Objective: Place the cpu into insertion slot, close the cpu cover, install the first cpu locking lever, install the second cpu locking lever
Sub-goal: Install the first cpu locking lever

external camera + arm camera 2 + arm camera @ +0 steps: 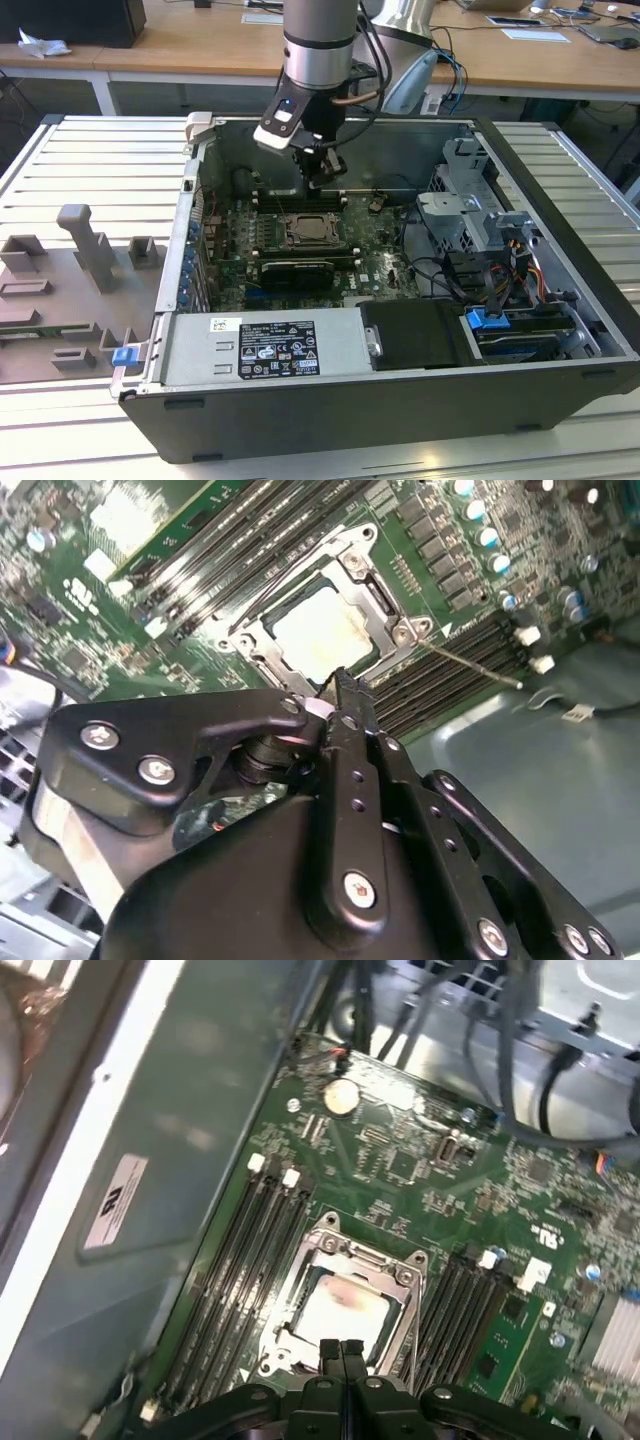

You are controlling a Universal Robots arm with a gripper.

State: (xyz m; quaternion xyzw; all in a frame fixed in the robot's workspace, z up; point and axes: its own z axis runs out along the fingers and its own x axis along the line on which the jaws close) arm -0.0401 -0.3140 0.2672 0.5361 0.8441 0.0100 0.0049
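The cpu [325,630] shows its pale silver top inside the insertion slot [315,232] on the green board. The cpu cover [385,595], a silvery frame, lies flat around the cpu [340,1310] in both wrist views. A thin wire lever [475,665] sticks out from the cover's corner over the memory slots. My gripper [320,180] hangs just above the slot's far edge. Its black fingertips are pressed together with nothing between them, right at the cover's rim [338,680] [340,1348].
Long black memory slots [240,1260] flank the socket on both sides. A green card lies in front of it. The power supply [265,345], drive cage [470,190] and cables [480,270] crowd the case. A grey fixture tray [70,290] sits outside.
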